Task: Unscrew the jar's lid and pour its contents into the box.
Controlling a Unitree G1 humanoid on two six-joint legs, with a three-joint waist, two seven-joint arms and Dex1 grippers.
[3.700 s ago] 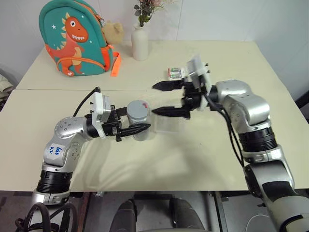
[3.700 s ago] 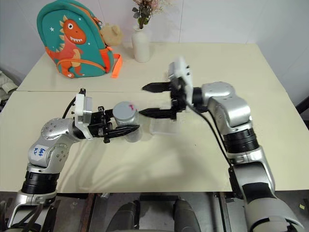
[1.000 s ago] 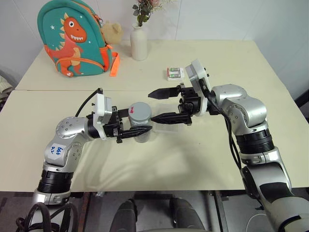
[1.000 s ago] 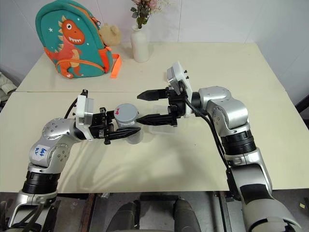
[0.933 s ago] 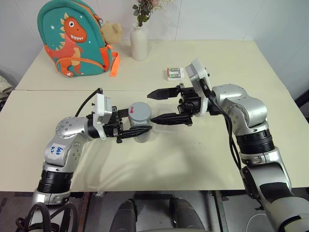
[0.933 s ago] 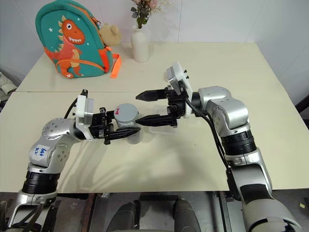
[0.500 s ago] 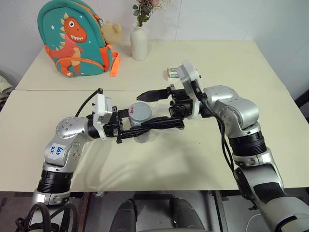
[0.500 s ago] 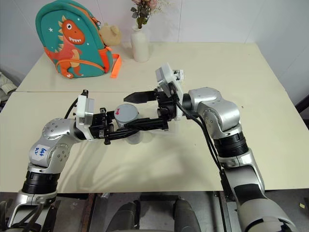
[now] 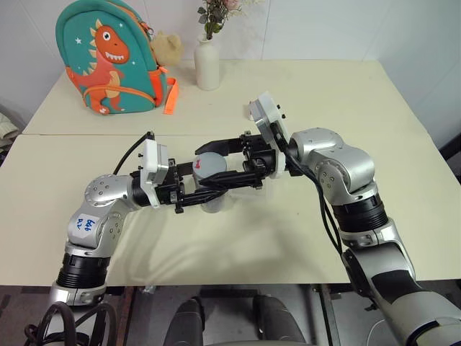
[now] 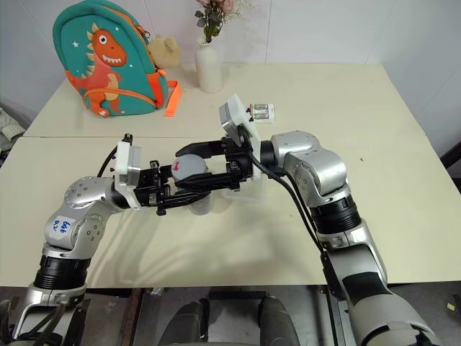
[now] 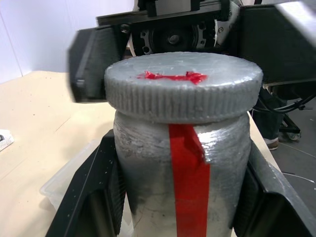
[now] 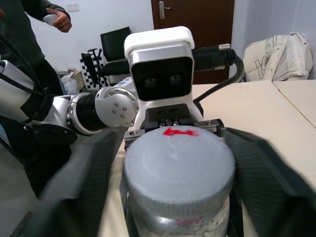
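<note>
My left gripper [image 9: 211, 189] is shut on the jar [image 9: 214, 204], holding it upright just above the table; a red tape strip [image 11: 186, 173] runs down its side. The grey lid [image 9: 209, 164] with a red mark sits on top. Coming in level from the right, my right gripper [image 9: 205, 168] has one finger on each side of the lid [image 12: 178, 165] and is closing on it. The clear box [image 10: 248, 189] lies on the table just right of the jar, partly under my right wrist. The contents are hidden inside the jar.
A teal dinosaur backpack [image 9: 108, 58], a plush toy [image 9: 167, 45] and a white flower vase [image 9: 207, 63] stand at the back left. A white-and-green packet [image 10: 261, 111] lies beyond my right wrist. A person [image 12: 34, 17] stands in the room behind.
My right gripper has moved left from beside the jar until its fingers straddle the lid, and is now closing on it. The left gripper and the jar have stayed still.
</note>
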